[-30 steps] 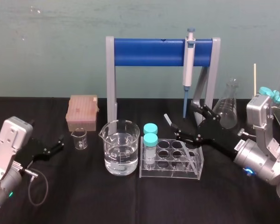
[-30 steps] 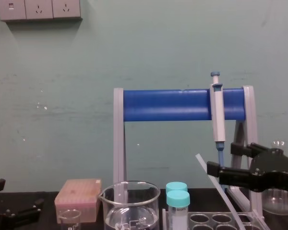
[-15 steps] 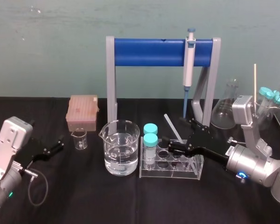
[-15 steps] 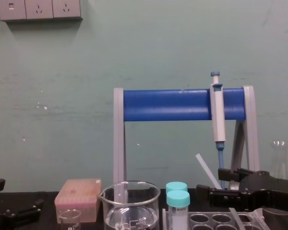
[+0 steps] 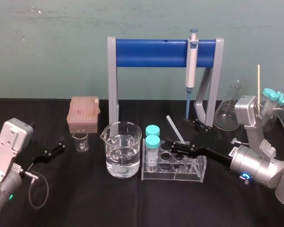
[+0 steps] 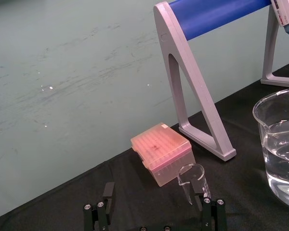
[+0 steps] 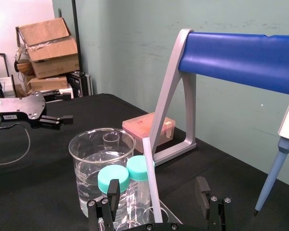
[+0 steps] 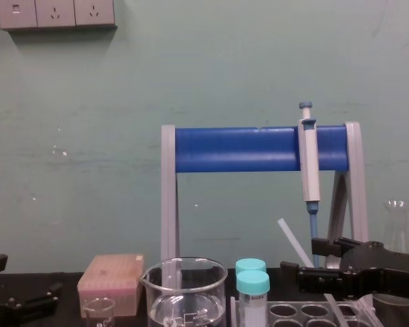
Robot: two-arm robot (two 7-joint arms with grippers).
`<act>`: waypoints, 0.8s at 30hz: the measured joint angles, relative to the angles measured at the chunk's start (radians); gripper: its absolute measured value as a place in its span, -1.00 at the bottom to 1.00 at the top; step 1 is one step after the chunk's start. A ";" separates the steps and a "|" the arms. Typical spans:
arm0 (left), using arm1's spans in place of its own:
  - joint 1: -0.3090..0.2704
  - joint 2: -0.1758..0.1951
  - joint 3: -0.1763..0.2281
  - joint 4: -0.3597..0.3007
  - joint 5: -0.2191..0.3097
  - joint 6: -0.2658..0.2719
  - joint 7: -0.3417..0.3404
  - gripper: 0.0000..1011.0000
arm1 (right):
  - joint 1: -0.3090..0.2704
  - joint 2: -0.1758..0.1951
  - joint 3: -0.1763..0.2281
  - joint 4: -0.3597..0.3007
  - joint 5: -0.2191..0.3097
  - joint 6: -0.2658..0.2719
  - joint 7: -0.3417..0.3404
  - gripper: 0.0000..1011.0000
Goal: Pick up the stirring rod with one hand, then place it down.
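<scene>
Right tool (image 5: 173, 147) lowered to rack (image 5: 173, 174), spread around stirring rod (image 5: 173, 127); left tool (image 5: 59, 146) parked, spread.

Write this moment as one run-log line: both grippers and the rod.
phase: pre-grasp | right gripper: open, astride stirring rod | stirring rod: leaning in tube rack | left gripper: open, parked left

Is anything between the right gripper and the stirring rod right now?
Nothing visible does. The stirring rod leans in the test tube rack, between the open fingers of the right gripper; the capped tubes stand beside it.
</scene>
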 joint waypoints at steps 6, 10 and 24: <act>0.000 0.000 0.000 0.000 0.000 0.000 0.000 0.98 | 0.000 0.001 0.000 -0.001 0.001 -0.001 0.000 0.94; 0.000 0.000 0.000 0.000 0.000 0.000 0.000 0.98 | 0.000 0.001 -0.001 -0.001 0.001 -0.001 0.000 0.75; 0.000 0.000 0.000 0.000 0.000 0.000 0.000 0.98 | -0.002 0.002 -0.002 -0.002 0.003 -0.002 0.000 -0.10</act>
